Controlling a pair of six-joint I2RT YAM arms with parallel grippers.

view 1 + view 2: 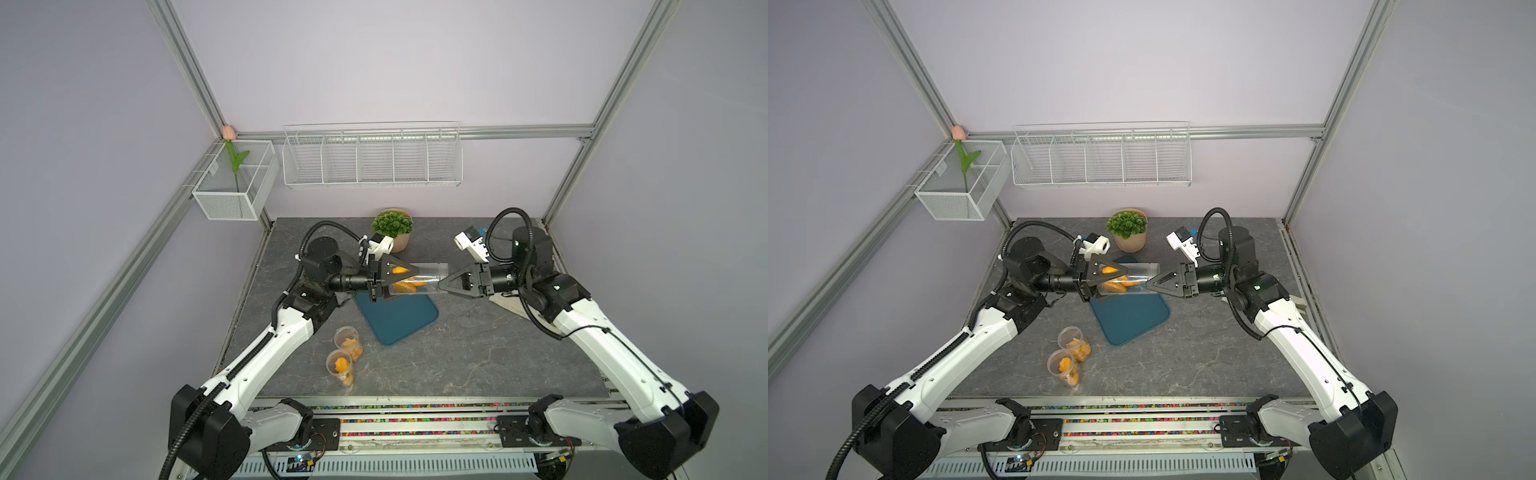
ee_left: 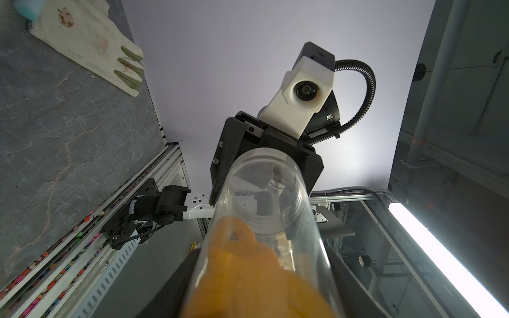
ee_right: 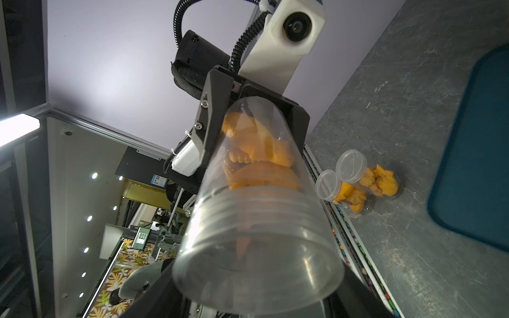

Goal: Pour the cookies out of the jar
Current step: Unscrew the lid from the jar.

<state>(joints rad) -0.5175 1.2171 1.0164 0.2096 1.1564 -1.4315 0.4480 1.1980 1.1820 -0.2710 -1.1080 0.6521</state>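
left pincer (image 1: 409, 284) clamped on base of clear jar (image 1: 428, 275), right pincer (image 1: 443, 283) straddling its threaded end, grip unclear, cookies (image 1: 405, 286) partly hidden

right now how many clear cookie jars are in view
3. The held jar hangs sideways over the blue tray, clamped in the left gripper. The far standing jar and the near standing jar stand together on the table.

Pale lavender walls (image 1: 374, 62) enclose the cell, framed by aluminium posts (image 1: 192, 66). A white wire rack (image 1: 372, 160) hangs on the back wall. A white mesh basket (image 1: 226, 205) holding an artificial tulip (image 1: 229, 132) sits in the corner. The desk (image 1: 457, 353) is dark grey and stone-veined. A bright light strip (image 2: 440, 256) glows outside the cell.
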